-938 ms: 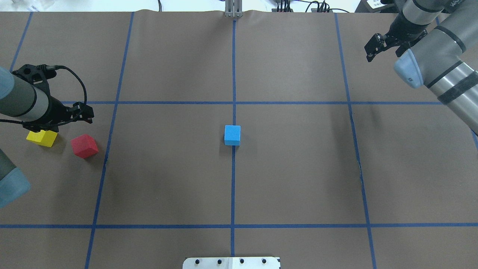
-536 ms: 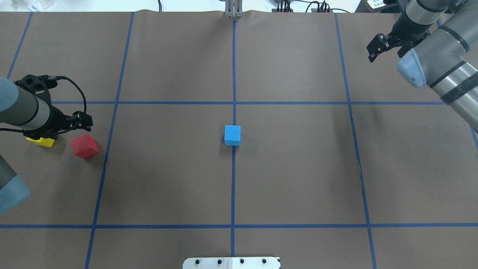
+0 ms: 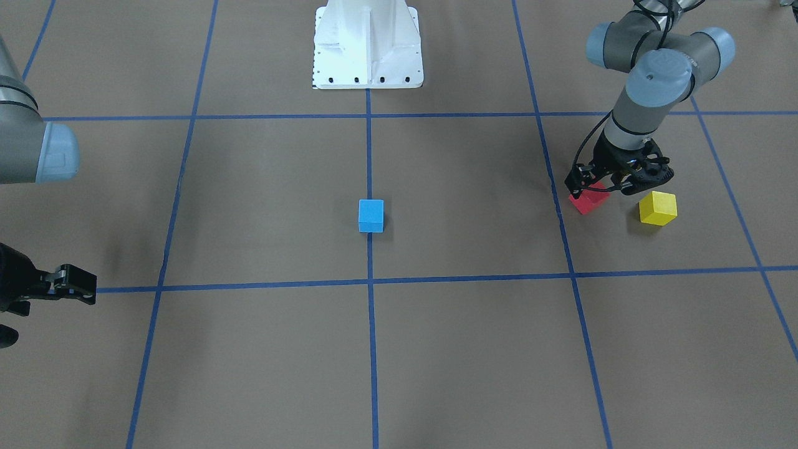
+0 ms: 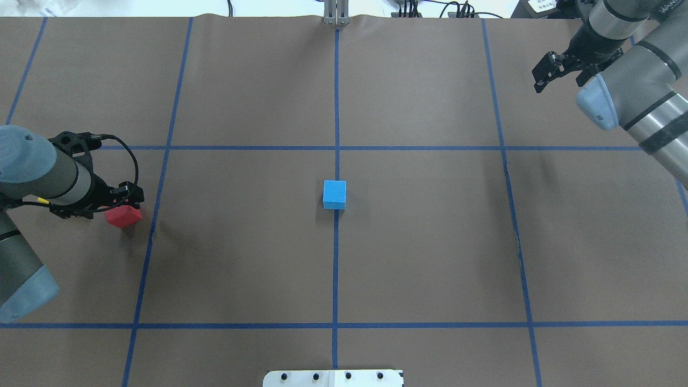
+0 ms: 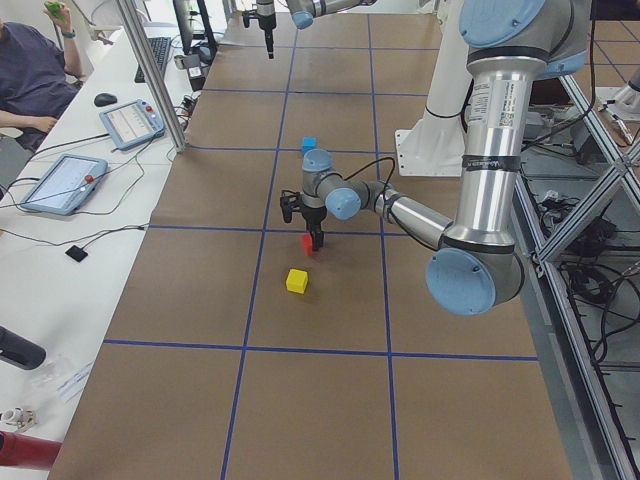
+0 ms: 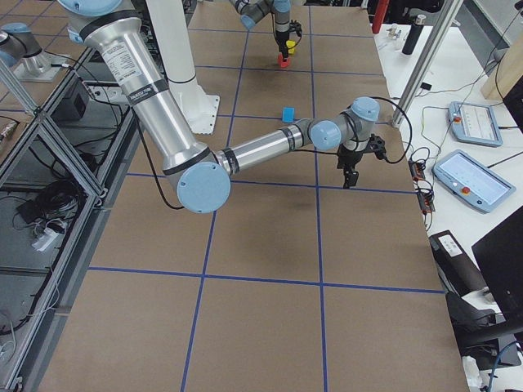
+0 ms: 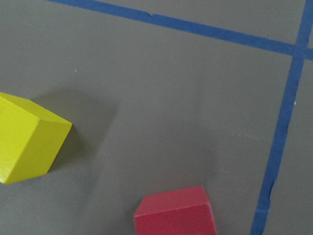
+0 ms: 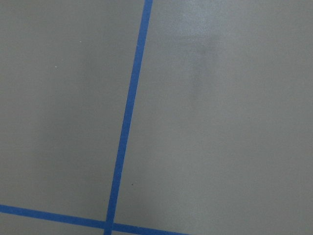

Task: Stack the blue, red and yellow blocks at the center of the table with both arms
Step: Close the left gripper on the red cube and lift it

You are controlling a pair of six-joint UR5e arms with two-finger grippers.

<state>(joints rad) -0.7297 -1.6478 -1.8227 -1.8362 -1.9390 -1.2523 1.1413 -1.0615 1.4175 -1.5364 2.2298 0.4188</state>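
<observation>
The blue block [image 4: 334,194] sits at the table's center, and also shows in the front view [image 3: 371,215]. The red block [image 4: 123,216] lies at the far left, and the yellow block [image 3: 658,207] just beyond it is hidden under my left arm in the overhead view. My left gripper [image 4: 121,200] is open and hovers right over the red block [image 3: 589,199] without holding it. The left wrist view shows the red block [image 7: 176,213] at the bottom edge and the yellow block [image 7: 27,139] at the left. My right gripper [image 4: 559,67] is open and empty, high at the back right.
Blue tape lines [image 4: 336,107] divide the brown table cover into squares. The white robot base [image 3: 368,43] stands at the near middle edge. A side desk with tablets [image 5: 60,180] and a seated person [image 5: 30,70] lies beyond the far edge.
My left gripper has come down, with only a slight shift sideways, and is now low over the red block. My right gripper has stayed about where it was.
</observation>
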